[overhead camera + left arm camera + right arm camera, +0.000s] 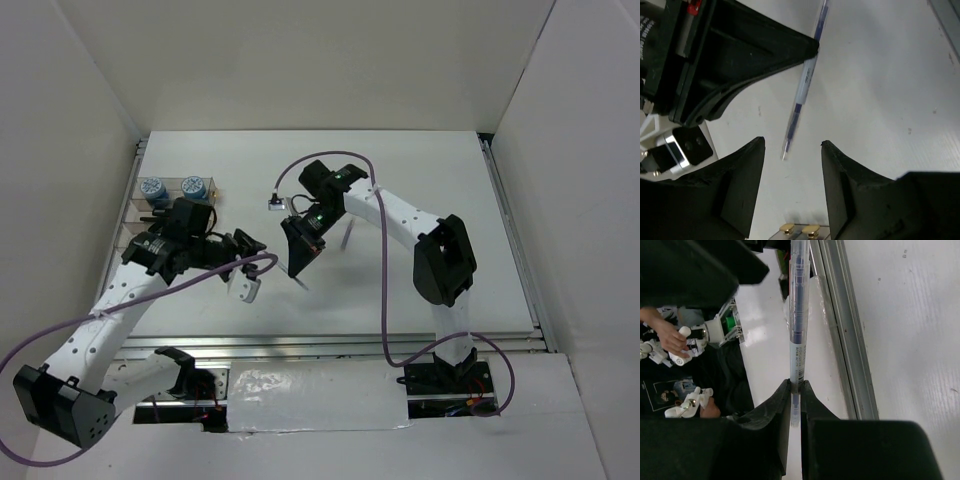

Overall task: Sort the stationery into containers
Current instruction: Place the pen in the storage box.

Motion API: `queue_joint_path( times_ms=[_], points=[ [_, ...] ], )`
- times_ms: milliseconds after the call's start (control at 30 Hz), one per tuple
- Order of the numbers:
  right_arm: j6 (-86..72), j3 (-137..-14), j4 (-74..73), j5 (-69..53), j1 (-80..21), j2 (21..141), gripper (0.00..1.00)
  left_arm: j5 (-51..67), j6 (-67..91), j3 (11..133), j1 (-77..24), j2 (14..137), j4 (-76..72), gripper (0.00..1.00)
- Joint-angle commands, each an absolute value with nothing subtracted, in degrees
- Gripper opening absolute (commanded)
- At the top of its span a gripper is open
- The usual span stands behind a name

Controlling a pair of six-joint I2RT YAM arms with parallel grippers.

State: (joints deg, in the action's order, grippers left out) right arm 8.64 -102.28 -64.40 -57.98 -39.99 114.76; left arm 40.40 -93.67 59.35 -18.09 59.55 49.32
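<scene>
My right gripper (297,262) (796,385) is shut on a thin blue and clear pen (796,315), held around its middle above the table centre. The pen's tip pokes out below the fingers in the top view (303,285). My left gripper (250,263) (792,145) is open and empty, just left of the right gripper. The held pen (801,95) points down toward the gap between its fingers. Two blue-white tubs (153,190) (193,187) sit in the clear organizer box (133,218) at the far left. No highlighters are in view.
A thin shadow (346,232) lies on the white table just right of the right gripper. White walls close in the table on three sides. A metal rail (340,342) runs along the near edge.
</scene>
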Motion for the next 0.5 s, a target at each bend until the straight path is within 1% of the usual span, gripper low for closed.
queue_joint_path(
  times_ms=[0, 200, 300, 333, 400, 433, 467],
  points=[
    [9.1, -102.7, -66.6, -61.1, -40.8, 114.5, 0.00, 39.5, -86.8, 61.4, -22.6, 60.4, 45.2, 0.61],
    [9.4, -103.7, -67.2, -62.0, -41.2, 114.6, 0.00, 35.9, -85.7, 61.1, -28.0, 62.1, 44.4, 0.60],
    [9.8, -104.0, -67.9, -62.6, -41.4, 114.3, 0.00, 34.8, -85.6, 61.0, -29.2, 63.2, 44.3, 0.56],
    [10.1, -104.1, -67.9, -62.8, -41.6, 114.2, 0.00, 34.5, -85.6, 61.1, -29.5, 63.3, 44.4, 0.50],
    [10.5, -104.3, -68.2, -63.1, -41.7, 113.9, 0.00, 33.8, -86.0, 61.0, -30.2, 63.9, 44.7, 0.42],
    [10.9, -104.5, -68.6, -63.4, -41.7, 113.9, 0.00, 33.4, -86.3, 61.2, -30.3, 64.2, 45.3, 0.34],
    [11.0, -104.7, -68.7, -63.4, -41.7, 113.9, 0.00, 33.1, -86.7, 61.3, -30.6, 64.2, 45.6, 0.30]
  ],
)
